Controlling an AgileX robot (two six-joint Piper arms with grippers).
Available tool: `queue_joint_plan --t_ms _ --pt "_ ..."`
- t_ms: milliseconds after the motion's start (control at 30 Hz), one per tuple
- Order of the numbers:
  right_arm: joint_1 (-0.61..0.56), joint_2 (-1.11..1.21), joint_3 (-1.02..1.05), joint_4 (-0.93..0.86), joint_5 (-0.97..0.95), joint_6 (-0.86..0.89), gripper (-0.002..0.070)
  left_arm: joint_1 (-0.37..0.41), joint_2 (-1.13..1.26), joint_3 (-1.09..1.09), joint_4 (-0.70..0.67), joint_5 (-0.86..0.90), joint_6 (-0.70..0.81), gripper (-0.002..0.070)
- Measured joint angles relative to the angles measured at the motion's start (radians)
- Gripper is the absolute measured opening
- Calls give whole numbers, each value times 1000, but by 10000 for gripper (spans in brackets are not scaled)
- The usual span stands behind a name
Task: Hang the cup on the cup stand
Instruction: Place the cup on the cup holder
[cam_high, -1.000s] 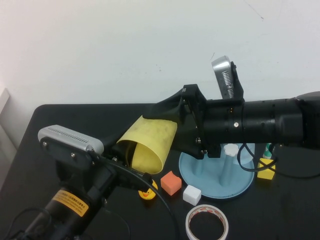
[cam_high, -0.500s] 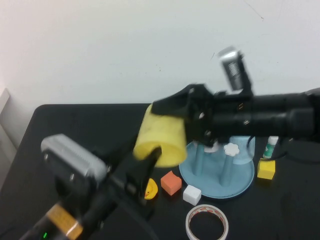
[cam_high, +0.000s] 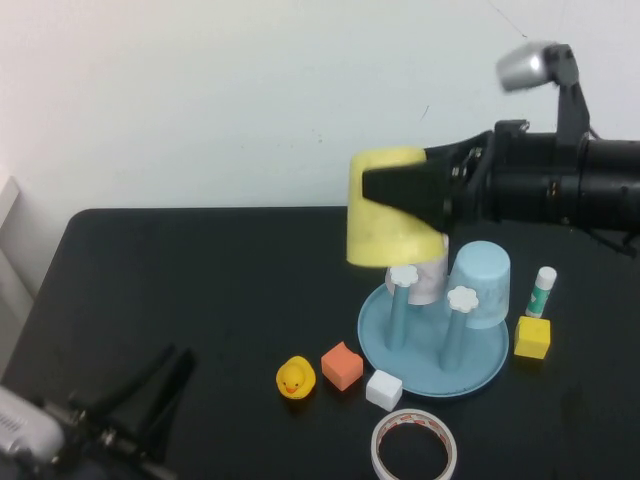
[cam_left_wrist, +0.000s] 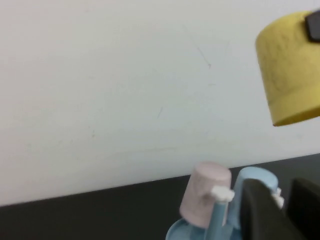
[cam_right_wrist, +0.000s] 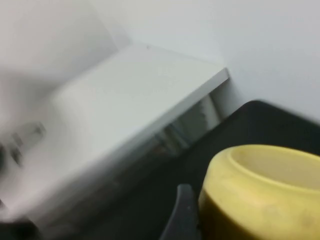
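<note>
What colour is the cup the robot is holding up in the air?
Yellow. The cup, held by the right gripper, shows best in the high view.

A black table (cam_high: 180, 290) fills the lower part of the high view. On it, lower right of centre, stands the cup stand (cam_high: 490, 372). In front of it lie a yellow duck (cam_high: 295, 379), an orange block (cam_high: 342, 365), a white block (cam_high: 384, 389) and a tape roll (cam_high: 415, 447). Right of the stand lie a yellow block (cam_high: 532, 337) and a glue stick (cam_high: 543, 291).
</note>
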Motion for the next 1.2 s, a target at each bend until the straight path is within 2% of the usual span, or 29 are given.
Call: queue_joint_plan --t_ms 100,167,400,600,867,1200 --pt "0 19 0 -18 -2 -178 583 0 -15 40 -9 -3 0 32" --pt "-2 31 0 -20 -13 -236 582 0 -16 59 -9 -3 0 15" --pt "-36 90 0 -10 -145 -373 582 0 -16 73 10 -3 0 0" --pt "-37 182 0 7 -143 -530 582 0 -16 73 14 -3 0 0" --pt "-37 242 -2 12 -135 -611 582 0 -16 73 17 -3 0 0" --pt "-37 248 -90 12 -1 -635 580 0 -16 73 17 -3 0 -1"
